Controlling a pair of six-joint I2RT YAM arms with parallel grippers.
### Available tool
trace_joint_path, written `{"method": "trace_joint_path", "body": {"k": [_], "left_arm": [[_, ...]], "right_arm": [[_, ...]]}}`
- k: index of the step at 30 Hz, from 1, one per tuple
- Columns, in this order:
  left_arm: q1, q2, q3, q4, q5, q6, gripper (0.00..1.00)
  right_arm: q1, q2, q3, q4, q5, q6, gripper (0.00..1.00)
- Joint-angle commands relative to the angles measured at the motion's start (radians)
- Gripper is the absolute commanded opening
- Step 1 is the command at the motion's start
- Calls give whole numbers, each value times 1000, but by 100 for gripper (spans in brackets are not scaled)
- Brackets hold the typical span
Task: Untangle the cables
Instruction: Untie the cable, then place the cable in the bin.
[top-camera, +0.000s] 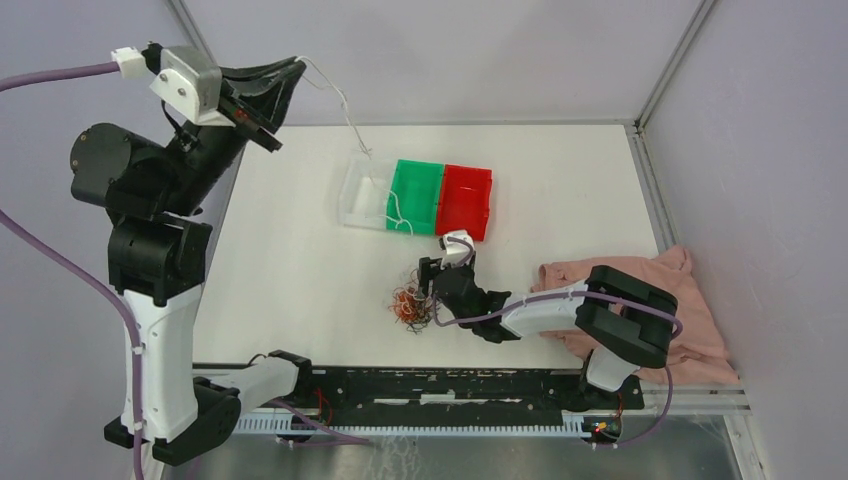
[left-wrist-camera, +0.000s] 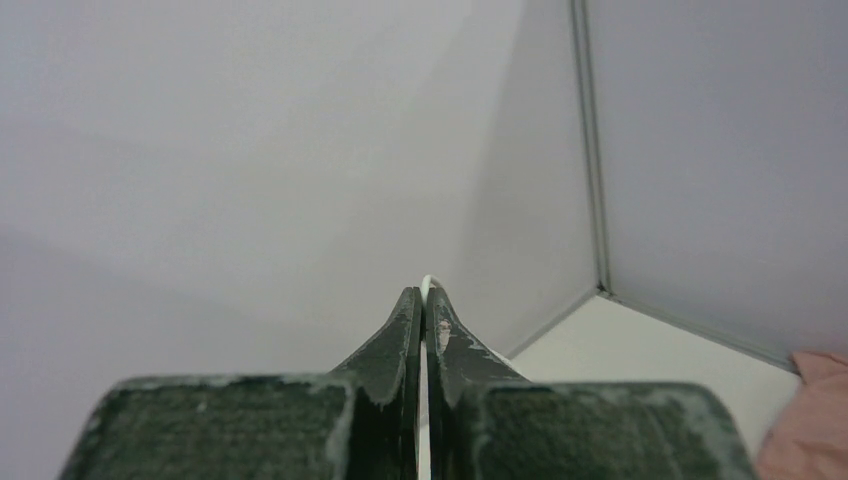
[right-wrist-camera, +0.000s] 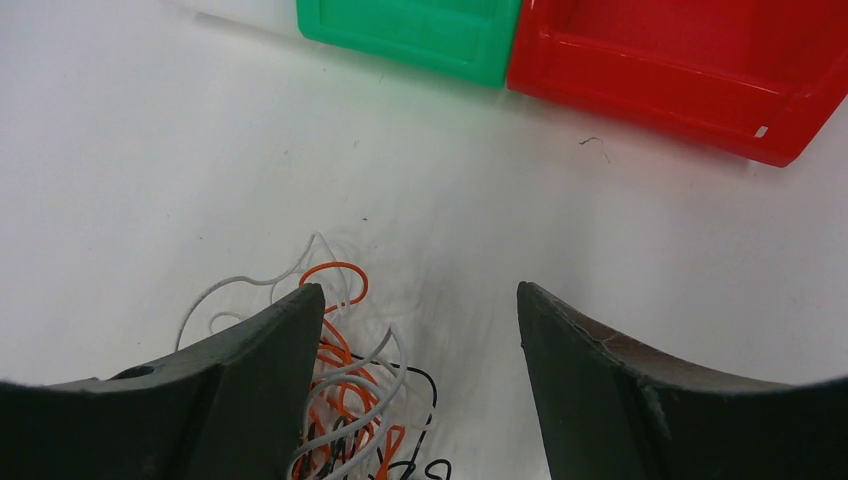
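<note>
Pale grey walls with metal strips at their corners close in a white table (top-camera: 300, 250). Near its middle, three bins sit side by side: a clear bin (top-camera: 358, 195), a green bin (top-camera: 415, 190) and a red bin (top-camera: 468, 200). A crumpled pink cloth (top-camera: 690, 300) lies at the table's right edge.

The tangle of cables (top-camera: 408, 308) rests on the bare table in front of the bins. It is a loose knot of thin, curly orange, black and white strands, with single white loops straying outward.

The right arm's fingers (right-wrist-camera: 300, 320) stand wide apart low over the table, pointing toward the green and red bins. The tangle lies against the left one and some of its strands show between them.

The left arm is raised high at the back left corner. Its fingers (left-wrist-camera: 410, 320) are pressed together on a white wire (top-camera: 345, 110), which runs down in a slack line to the clear bin. More white strands curl over the border between the clear and green bins.
</note>
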Motion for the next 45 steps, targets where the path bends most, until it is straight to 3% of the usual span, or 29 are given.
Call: {"method": "trace_joint_path", "body": {"k": [1, 6, 8, 12, 14, 16, 21, 26, 35, 45], "left_arm": [[-2, -15, 5, 228, -256, 49, 3], [-1, 13, 42, 429, -490, 167, 3], [-1, 34, 86, 454, -538, 211, 3], [-1, 47, 102, 500, -573, 270, 3], [-1, 49, 107, 513, -595, 274, 3], [-1, 53, 110, 462, -575, 270, 3], [-1, 36, 65, 249, -410, 206, 3], [-1, -21, -97, 167, -316, 176, 3], [-1, -105, -408, 168, -267, 171, 3], [-1, -92, -453, 77, -83, 85, 3]], "right_arm": [[-1, -36, -17, 34, 11, 24, 77], [-1, -21, -38, 49, 11, 63, 75], [-2, -18, -45, 49, 11, 75, 69], [-15, -13, -63, 63, -15, 113, 40], [-20, -10, -64, 61, -23, 123, 32], [-18, -13, -56, 52, -35, 116, 38], [-20, -59, -17, 16, -98, 46, 66], [-19, -175, 18, -66, -156, -26, 85], [-72, -335, 131, -302, -277, -75, 91], [-221, -371, 245, -429, -378, -52, 88]]}}
